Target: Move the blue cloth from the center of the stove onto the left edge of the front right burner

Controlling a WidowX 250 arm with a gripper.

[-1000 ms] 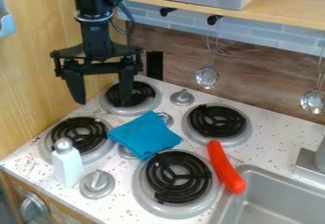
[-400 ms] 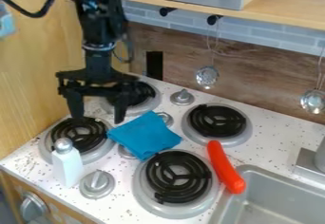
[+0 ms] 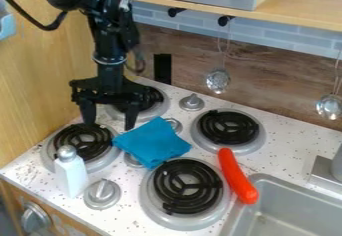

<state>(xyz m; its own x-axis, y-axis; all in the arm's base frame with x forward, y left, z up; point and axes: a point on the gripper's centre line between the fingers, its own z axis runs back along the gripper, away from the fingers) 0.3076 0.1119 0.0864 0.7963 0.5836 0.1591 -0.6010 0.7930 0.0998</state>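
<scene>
The gripper [image 3: 109,126] is in the left part of the frame, pointing down above the stove. Its two fingers stand wide apart, above the left burner [image 3: 85,143], and the right-hand fingertip in the picture is near the cloth [image 3: 153,141]. This cloth is blue and folded, and it lies near the middle of the frame, between the burners. The white bottle [image 3: 71,174] stands at the lower left, beside the left burner. A long red thing [image 3: 237,176] lies right of the centre, along the rim of the lower burner [image 3: 187,186], and its lower end is at the edge of the sink [image 3: 250,223]. Two ladles [image 3: 218,81] hang at the wall, in the right half.
</scene>
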